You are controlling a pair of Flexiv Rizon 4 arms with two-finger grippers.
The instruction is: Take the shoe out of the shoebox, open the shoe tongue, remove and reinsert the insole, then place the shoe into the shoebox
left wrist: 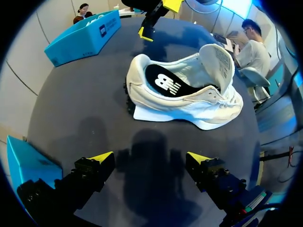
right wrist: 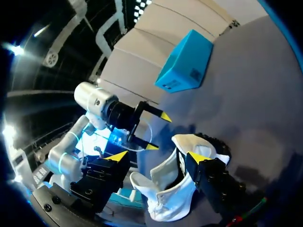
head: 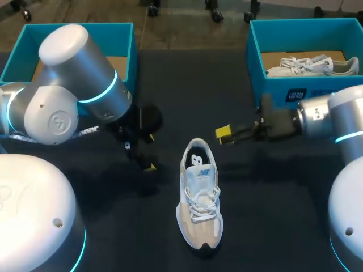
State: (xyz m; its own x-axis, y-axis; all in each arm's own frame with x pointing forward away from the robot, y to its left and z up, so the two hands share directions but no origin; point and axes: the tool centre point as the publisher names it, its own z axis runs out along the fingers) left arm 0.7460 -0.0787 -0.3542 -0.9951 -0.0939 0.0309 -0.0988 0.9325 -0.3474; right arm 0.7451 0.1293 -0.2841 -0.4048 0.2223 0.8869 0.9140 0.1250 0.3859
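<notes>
Now the white shoe stands upright on the dark table, outside the blue shoebox.
Its tongue stands lifted and the black insole lies inside. The left gripper hovers just off the shoe's side, fingers spread wide and empty; the right gripper hangs near the shoe's heel, fingers likewise apart, touching nothing. The shoebox sits well beyond the heel.

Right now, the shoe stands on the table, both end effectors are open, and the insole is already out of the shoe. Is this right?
Not quite: the insole is inside the shoe, as the left wrist view shows. The rest holds: the shoe stands on the table, and the left end effector and right end effector are open.
</notes>
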